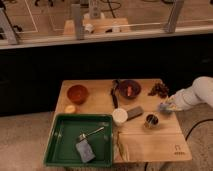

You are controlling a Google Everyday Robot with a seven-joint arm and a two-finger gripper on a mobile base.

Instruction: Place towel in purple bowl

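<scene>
The dark purple bowl (129, 89) stands at the back middle of the wooden table (150, 145), with something reddish inside it. My gripper (165, 107) comes in from the right on a white arm (197, 95) and hangs over the table's right edge, to the right of the bowl and lower in the picture. A small pale blue-grey patch (164, 106) shows at the gripper's tip. It may be the towel, but I cannot tell this, nor whether it is held.
An orange-brown bowl (77, 93) stands at the back left, a small orange fruit (70, 108) in front of it. A green tray (62, 145) holds a blue-grey pad (85, 151) and a spoon (92, 133). A white cup (120, 116), dark block (134, 113) and tin can (151, 120) lie mid-table, a dark cluster at the back right.
</scene>
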